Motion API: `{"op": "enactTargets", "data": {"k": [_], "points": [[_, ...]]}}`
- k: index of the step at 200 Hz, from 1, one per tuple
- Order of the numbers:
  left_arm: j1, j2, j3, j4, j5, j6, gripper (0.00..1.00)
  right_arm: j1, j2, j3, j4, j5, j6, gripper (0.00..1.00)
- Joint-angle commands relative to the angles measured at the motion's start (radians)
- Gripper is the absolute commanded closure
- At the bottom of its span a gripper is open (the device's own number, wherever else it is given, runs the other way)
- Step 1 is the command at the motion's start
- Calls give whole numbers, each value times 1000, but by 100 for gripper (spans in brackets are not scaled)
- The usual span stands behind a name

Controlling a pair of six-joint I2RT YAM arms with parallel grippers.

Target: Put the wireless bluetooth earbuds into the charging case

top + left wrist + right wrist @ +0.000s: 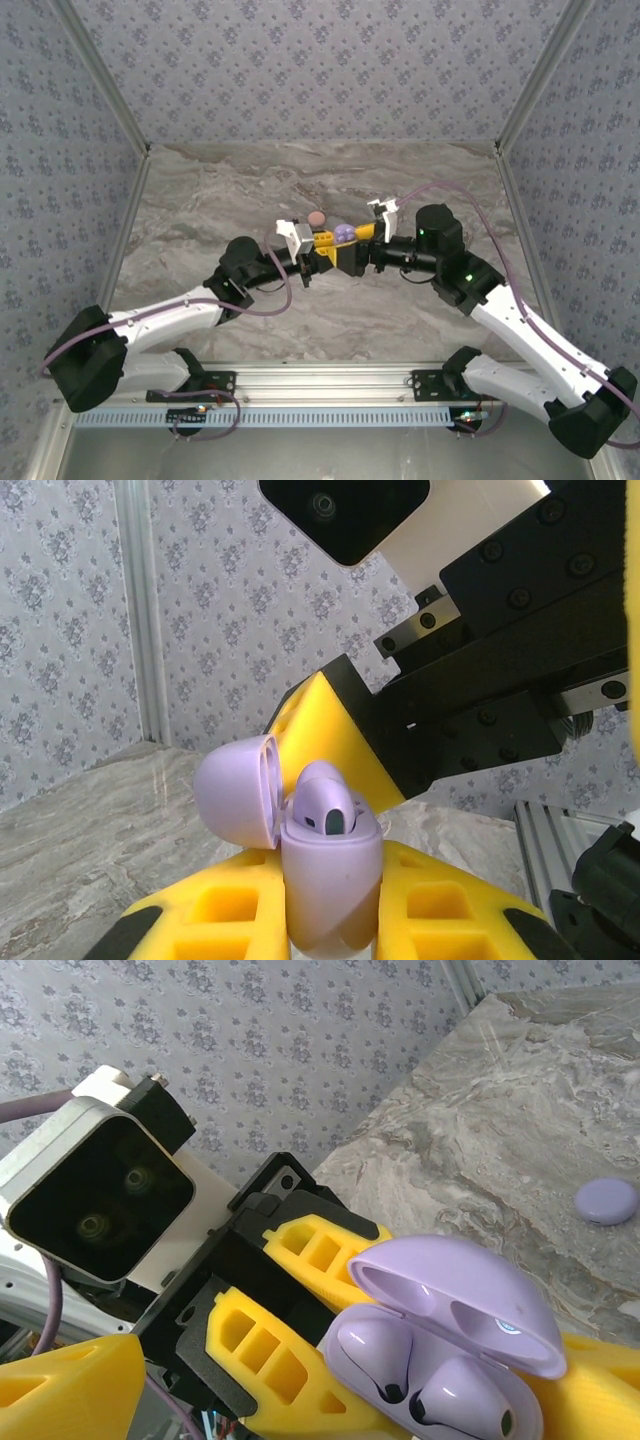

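A lavender charging case [345, 233] is held above the middle of the table, my left gripper [325, 248] shut on its body [335, 890] between yellow fingers [225, 905]. The lid [470, 1295] is swung open. Two lavender wireless bluetooth earbuds [375, 1355] [455, 1400] sit side by side in the wells; from the left wrist view one earbud [325, 805] shows at the case mouth. My right gripper [358, 245] faces the left one, open, its yellow fingers [60, 1390] wide apart on either side of the case.
A small round pinkish case [316, 218] lies on the marble table [220, 190] just behind the grippers. A small rounded lavender-looking object [606, 1201] rests on the tabletop. Patterned walls [320, 60] close in the back and both sides.
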Motion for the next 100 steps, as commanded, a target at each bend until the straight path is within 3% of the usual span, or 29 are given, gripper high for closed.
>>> {"op": "enactTargets", "data": {"k": [1,100], "points": [[0,19,33,-23,28,-9,100,1,23,52,62,-34,-21,4],[1,22,27,-35,-14,0,100,-9,-27,78,42,-62,-44,4]]}}
